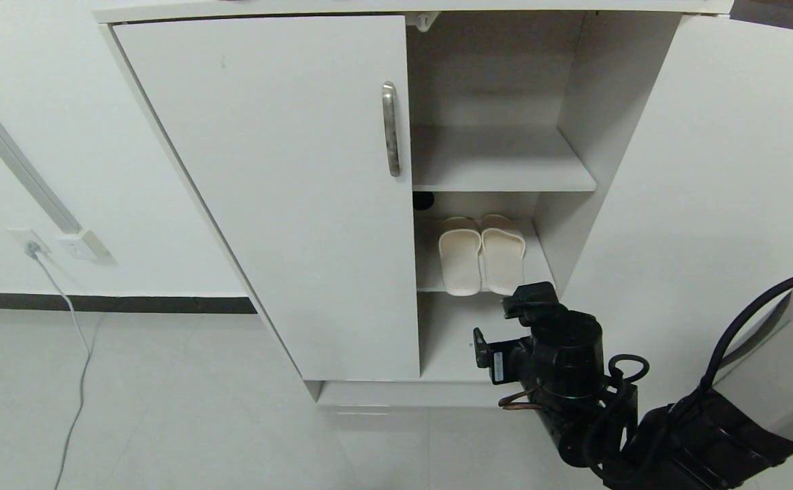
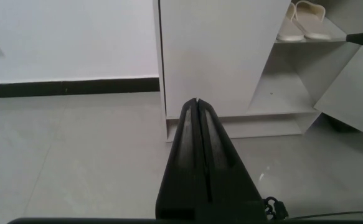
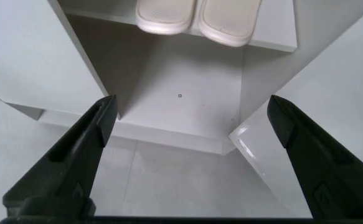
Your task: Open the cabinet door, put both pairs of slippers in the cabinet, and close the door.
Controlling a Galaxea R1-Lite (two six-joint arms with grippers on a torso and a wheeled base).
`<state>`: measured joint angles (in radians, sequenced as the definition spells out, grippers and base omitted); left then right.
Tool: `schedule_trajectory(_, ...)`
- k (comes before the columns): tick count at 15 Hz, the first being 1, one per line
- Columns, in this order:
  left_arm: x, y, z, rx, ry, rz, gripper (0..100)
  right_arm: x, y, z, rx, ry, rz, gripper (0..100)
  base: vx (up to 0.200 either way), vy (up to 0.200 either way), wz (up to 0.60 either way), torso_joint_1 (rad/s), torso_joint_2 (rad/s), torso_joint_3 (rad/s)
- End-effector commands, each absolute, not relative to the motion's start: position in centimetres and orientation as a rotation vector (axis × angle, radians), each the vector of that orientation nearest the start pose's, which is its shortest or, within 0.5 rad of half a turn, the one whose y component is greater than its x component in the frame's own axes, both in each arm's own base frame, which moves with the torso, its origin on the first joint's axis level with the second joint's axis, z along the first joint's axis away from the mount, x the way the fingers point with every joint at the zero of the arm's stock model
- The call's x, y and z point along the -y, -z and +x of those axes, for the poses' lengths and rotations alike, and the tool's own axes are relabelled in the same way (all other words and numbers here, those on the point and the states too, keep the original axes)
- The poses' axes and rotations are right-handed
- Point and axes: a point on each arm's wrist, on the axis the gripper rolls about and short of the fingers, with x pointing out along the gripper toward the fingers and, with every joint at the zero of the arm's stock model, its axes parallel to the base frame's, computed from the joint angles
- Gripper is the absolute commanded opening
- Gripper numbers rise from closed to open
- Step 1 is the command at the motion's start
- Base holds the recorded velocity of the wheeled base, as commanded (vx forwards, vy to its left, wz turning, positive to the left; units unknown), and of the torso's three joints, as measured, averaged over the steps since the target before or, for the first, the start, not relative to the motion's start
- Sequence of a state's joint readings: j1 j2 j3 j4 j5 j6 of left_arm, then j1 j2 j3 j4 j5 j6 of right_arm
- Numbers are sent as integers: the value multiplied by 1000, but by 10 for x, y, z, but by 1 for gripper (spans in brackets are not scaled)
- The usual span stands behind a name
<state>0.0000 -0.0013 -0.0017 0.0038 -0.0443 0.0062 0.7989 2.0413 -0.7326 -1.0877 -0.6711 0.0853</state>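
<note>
Cabinet [image 1: 614, 88] in white is seen across the upper centre of the head view. Its left door [image 1: 280, 197] is shut, and a metal handle [image 1: 390, 129] is set upright near that door's right edge. The right door [image 1: 723, 170] is swung open and is seen along the right side of the frame.

3 levels are exposed inside. On the middle shelf [image 1: 539, 262], 1 pair of cream slippers [image 1: 481, 253] is laid side by side, touching each other, toes toward the back. The upper shelf [image 1: 498, 160] and the bottom compartment [image 1: 450, 333] are shown above and below it.

The right gripper [image 3: 192, 106] is held wide, with nothing between its fingers [image 3: 88, 143]. In the head view it is found low and right of centre, in front of the bottom compartment and just below the slippers.

The left gripper [image 2: 196, 102] is pressed fully together with nothing held, and is pointed over the tiled floor [image 2: 75, 155] toward the cabinet's base.

At the left of the head view a wall socket [image 1: 28, 241] is seen, with a grey cable [image 1: 76, 354] hung from it down to the floor
</note>
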Motion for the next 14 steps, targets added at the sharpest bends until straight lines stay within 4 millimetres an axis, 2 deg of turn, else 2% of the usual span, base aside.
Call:
schedule_trajectory(1, 1, -75, -23, -3, 44, 6, 0, -241, -97, 253, -169, -121, -64, 100, 0, 0, 0, 0, 0, 0)
schedule_trajectory(6, 1, -75, -23, -3, 44, 8, 0, -241, -96, 253, -171, -121, -66, 100, 0, 0, 0, 0, 0, 0)
schedule_trajectory(14, 1, -76, -23, -1, 44, 8, 0, -243, -89, 250, -176, -132, -73, 100, 0, 0, 0, -1, 2, 185)
